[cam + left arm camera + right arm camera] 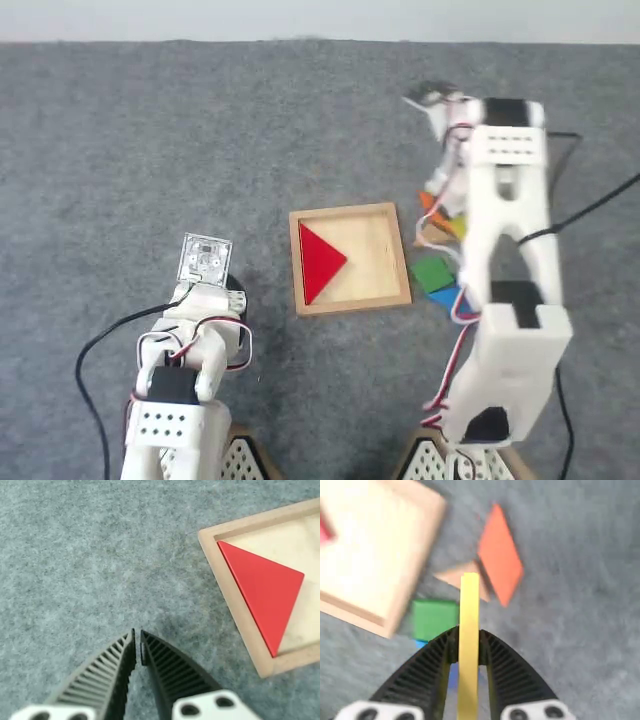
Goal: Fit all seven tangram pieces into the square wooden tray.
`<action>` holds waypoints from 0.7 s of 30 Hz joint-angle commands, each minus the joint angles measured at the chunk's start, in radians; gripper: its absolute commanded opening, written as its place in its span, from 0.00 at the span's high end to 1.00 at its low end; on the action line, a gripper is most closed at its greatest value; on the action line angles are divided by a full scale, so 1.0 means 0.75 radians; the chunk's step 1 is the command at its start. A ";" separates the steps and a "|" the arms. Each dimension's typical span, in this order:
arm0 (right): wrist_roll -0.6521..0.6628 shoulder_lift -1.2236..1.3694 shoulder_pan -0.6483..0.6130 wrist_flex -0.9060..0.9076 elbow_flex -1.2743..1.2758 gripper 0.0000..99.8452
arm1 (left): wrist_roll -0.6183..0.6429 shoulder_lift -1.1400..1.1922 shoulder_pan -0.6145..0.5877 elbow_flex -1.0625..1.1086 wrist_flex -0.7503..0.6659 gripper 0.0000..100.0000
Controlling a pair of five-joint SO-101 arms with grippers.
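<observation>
- The square wooden tray (345, 212) lies flat on the table between the two arms.
- It holds one piece, a red triangle (320, 262). The triangle's long edge runs along the rim nearer the left arm and its tip points to the tray's middle.
- The rest of the tray floor is bare wood.
- The right gripper (469, 635) is clamped on a yellow piece (469, 600) held on edge above the loose pieces.
- An orange parallelogram (500, 555), a tan piece (455, 577), a green square (434, 620) and a blue piece (446, 297) lie just beside the tray, under the right arm.
- The left gripper (137, 640) is closed on nothing, over bare carpet near the tray's corner.
- Grey carpet (150, 150) covers the table, and a pale wall (300, 18) runs along its far edge.
</observation>
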 commanded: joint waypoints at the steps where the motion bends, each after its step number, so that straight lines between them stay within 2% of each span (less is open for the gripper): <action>1: -0.100 -0.138 -0.185 -0.087 -0.072 0.99 | 0.010 -0.016 -0.006 -0.011 0.010 0.98; 5: -0.125 -0.140 -0.334 -0.234 -0.029 0.99 | 0.010 -0.016 -0.006 -0.011 0.010 0.98; 8: -0.098 -0.157 -0.408 -0.406 0.125 0.99 | 0.010 -0.016 -0.006 -0.011 0.010 0.98; 16: -0.086 -0.441 -0.422 -0.895 0.751 0.99 | 0.010 -0.016 -0.006 -0.011 0.010 0.98; 21: 0.127 -0.494 -0.427 -0.991 0.861 0.99 | 0.010 -0.016 -0.006 -0.011 0.010 0.98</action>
